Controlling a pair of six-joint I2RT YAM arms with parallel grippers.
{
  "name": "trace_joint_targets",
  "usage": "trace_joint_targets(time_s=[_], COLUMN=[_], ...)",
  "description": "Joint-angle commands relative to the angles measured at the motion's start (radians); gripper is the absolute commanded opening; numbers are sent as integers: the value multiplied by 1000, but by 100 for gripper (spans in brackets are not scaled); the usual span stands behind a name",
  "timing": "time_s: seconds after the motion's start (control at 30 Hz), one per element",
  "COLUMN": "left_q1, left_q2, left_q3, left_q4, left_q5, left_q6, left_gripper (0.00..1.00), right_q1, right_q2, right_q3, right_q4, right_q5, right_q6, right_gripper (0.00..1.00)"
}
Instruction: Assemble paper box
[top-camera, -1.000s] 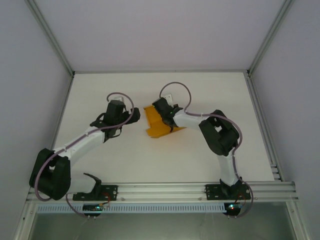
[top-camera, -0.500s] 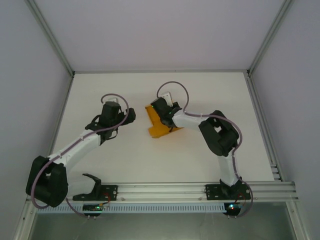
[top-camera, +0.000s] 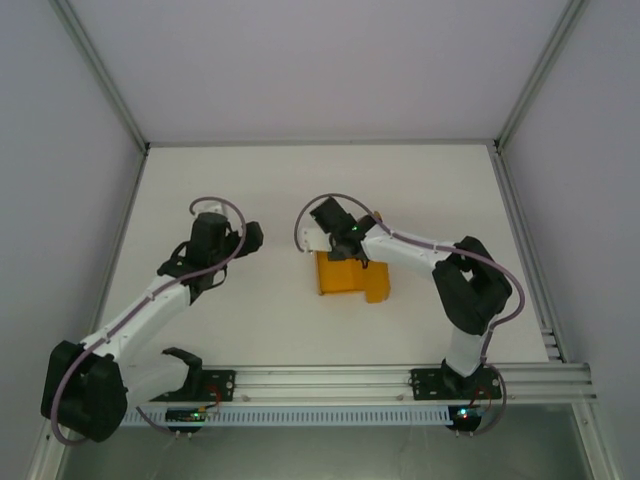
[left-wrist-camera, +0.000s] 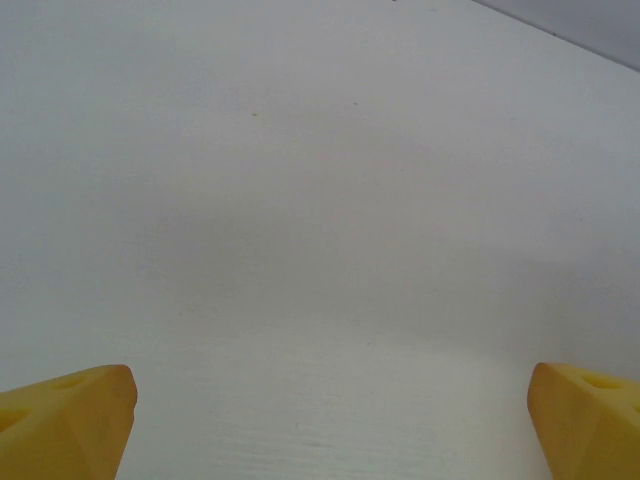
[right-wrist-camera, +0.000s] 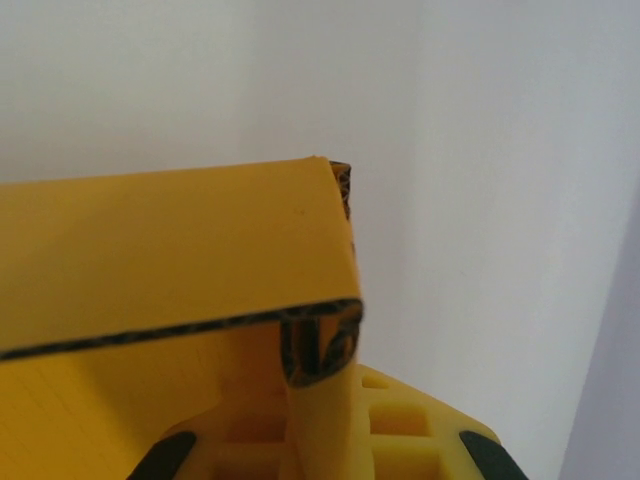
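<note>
The paper box (top-camera: 347, 276) is orange-yellow card, partly folded, lying on the white table (top-camera: 250, 320) right of centre. My right gripper (top-camera: 342, 246) reaches down onto its far edge and is shut on it. In the right wrist view a card panel (right-wrist-camera: 170, 230) with a dark cut edge is clamped between the yellow fingers (right-wrist-camera: 400, 420), and the right gripper (right-wrist-camera: 320, 400) holds a folded strip of it. My left gripper (top-camera: 247, 236) hovers well to the left of the box. The left gripper (left-wrist-camera: 330, 425) is open, with bare table between its yellow fingertips (left-wrist-camera: 70, 415).
An aluminium rail (top-camera: 330, 382) runs along the near edge with both arm bases on it. Grey walls and slanted frame posts (top-camera: 100, 75) close in the table on three sides. Bare table surface lies near the far wall and in front of the box.
The right gripper swung the box round and pulled it nearer and to the right, so it now lies squarer to the table. The left arm drew back to the left.
</note>
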Motion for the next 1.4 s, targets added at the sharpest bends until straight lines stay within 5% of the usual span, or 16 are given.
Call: trace_joint_targets(time_s=[0.0,0.23,0.53,0.6,0.67,0.7,1.03,1.2,1.23,1.37], left_q1=[33,96,109,110,109,110,110,108,106,82], left_q2=[-57,-139,-127,-120,-115,-115,-114,-99,-90,-36], left_q3=[-16,-67,-69,-65,-63,-60,-27,-17,-13,31], left_q4=[-56,-95,-103,-103,-103,-99,-88,-66,-51,-16], left_q5=[-25,-36,-48,-46,-36,-30,52,113,143,216], left_q6=[9,-23,-35,-33,-30,-29,-7,33,51,118], left_gripper=[99,100,99,99,99,100,99,99,99,99], right_q1=[36,117,179,184,180,177,174,165,162,142], right_q2=[61,171,211,206,180,159,-57,-151,-182,-304], right_q3=[56,33,-159,-171,-158,-155,-36,-20,-12,2], right_q4=[-123,7,398,398,368,346,-15,-31,-21,113], right_q5=[-102,-93,-102,-104,-89,-93,-175,-187,-211,-211], right_q6=[-259,-424,-494,-495,-483,-472,-401,-350,-290,109], right_gripper=[0,0,0,10,39,43,72,79,98,99])
